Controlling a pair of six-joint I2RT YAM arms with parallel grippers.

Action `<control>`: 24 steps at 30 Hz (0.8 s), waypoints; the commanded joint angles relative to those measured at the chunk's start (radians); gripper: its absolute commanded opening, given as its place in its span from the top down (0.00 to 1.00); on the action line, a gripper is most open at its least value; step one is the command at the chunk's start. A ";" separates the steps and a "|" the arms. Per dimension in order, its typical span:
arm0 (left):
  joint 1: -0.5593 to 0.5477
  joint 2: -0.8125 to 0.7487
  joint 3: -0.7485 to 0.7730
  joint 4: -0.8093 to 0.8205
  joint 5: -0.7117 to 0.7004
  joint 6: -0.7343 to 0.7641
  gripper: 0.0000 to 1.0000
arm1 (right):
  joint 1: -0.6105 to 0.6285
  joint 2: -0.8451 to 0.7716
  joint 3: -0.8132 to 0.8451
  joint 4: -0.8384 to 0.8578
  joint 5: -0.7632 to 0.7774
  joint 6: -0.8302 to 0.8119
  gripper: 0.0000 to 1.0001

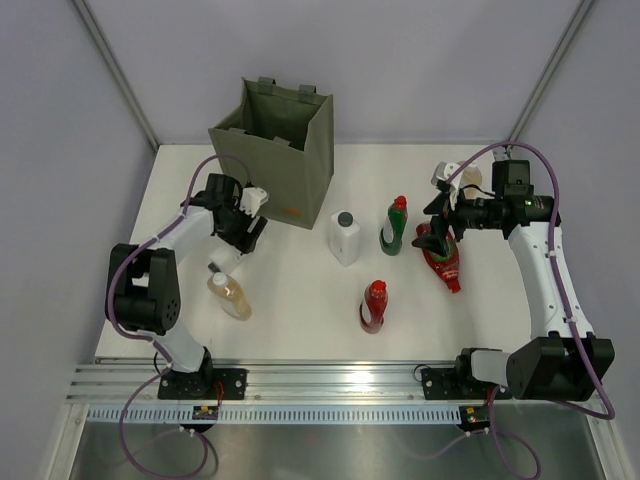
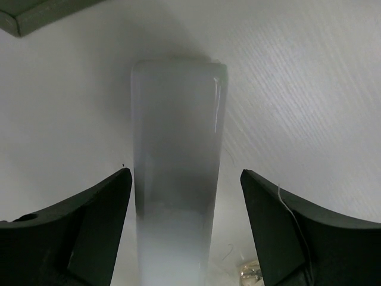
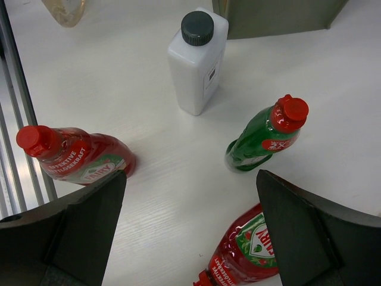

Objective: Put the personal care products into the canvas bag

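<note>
The olive canvas bag (image 1: 275, 150) stands at the back left. My left gripper (image 1: 243, 238) is open, its fingers straddling a white bottle (image 2: 175, 179) that lies on the table; the left finger is close to it and there is a gap on the right. An amber bottle (image 1: 230, 296) stands just in front. A white dark-capped bottle (image 1: 345, 238), a green red-capped bottle (image 1: 394, 225) and a red bottle (image 1: 374, 305) stand mid-table. My right gripper (image 1: 432, 228) is open and empty above a red bottle (image 1: 444, 260) that lies flat. Another amber bottle (image 1: 470, 180) is half hidden behind the right arm.
The bag's bottom corner (image 2: 36, 13) shows just beyond the left gripper. In the right wrist view the open gripper (image 3: 191, 176) looks down on the lying red bottle (image 3: 250, 250), the green bottle (image 3: 265, 134) and the standing red bottle (image 3: 71, 155). Grey walls enclose the table.
</note>
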 commanded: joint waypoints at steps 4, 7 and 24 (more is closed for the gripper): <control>-0.010 0.043 -0.065 0.083 -0.177 -0.070 0.25 | -0.006 0.003 0.019 0.043 -0.026 0.017 0.00; -0.008 0.067 -0.048 0.057 -0.170 -0.076 0.44 | -0.006 0.000 0.020 0.048 -0.028 0.027 0.00; 0.142 -0.400 -0.175 0.169 0.293 -0.366 1.00 | -0.018 -0.023 0.013 0.063 -0.063 0.096 0.00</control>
